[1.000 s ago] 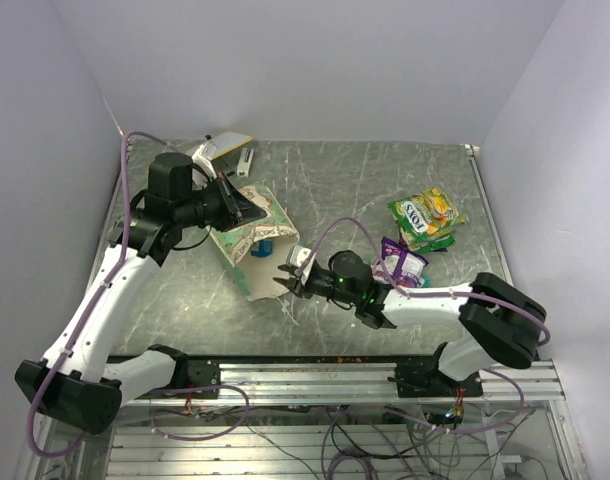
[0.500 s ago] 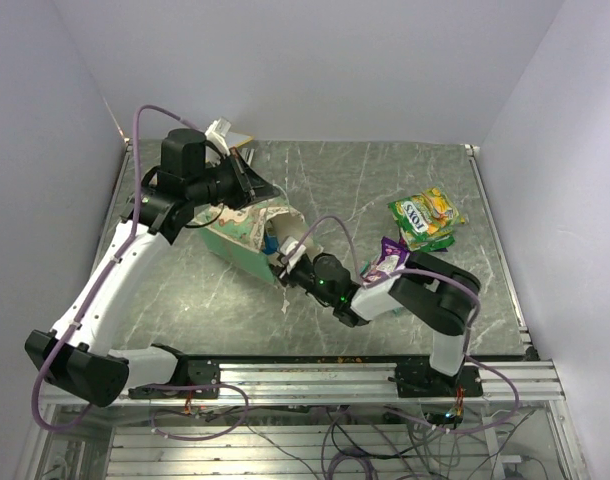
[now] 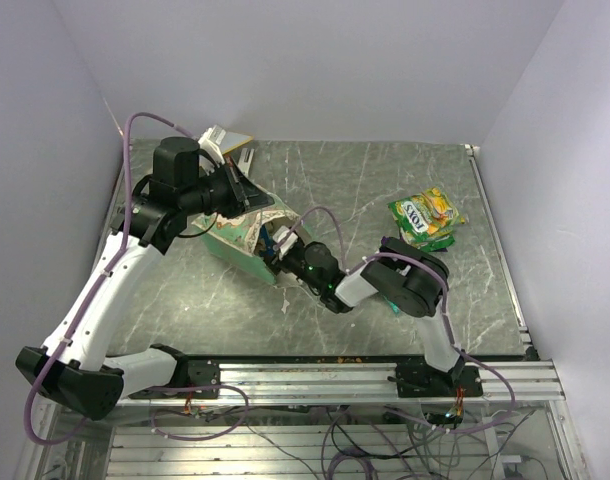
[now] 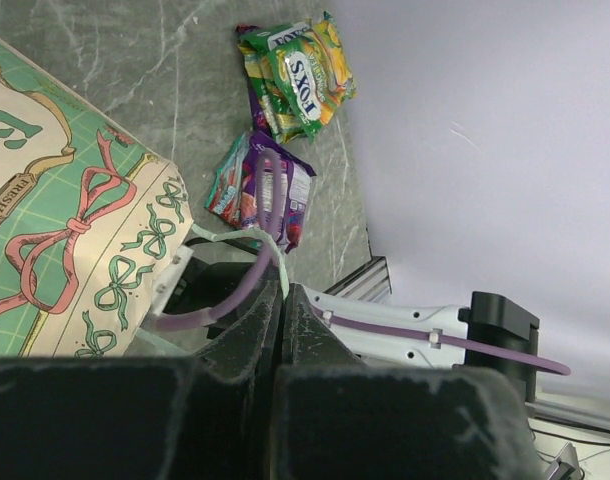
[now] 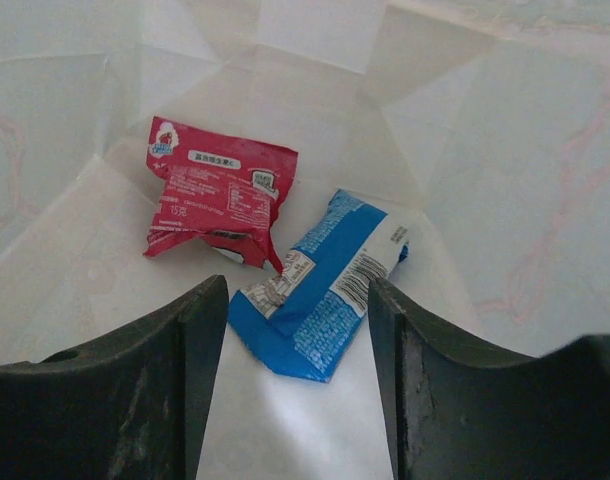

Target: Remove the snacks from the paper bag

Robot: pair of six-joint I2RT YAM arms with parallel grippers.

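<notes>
Two crinkly snacks, a red packet (image 5: 217,198) and a blue packet (image 5: 323,305), lie on the paper bag's (image 3: 235,238) creased cream floor, visible to the right wrist camera, between the spread fingers of the right claw (image 5: 297,330). The left claw (image 4: 282,310) is pinched together on the bag's thin string; a glossy green packet (image 3: 425,218) and a purple packet (image 4: 263,190) rest on the marbled worktop (image 3: 365,180).

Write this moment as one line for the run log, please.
left gripper: shut on paper bag | right gripper: open inside bag, aimed at blue packet | red packet: beside it, untouched
</notes>
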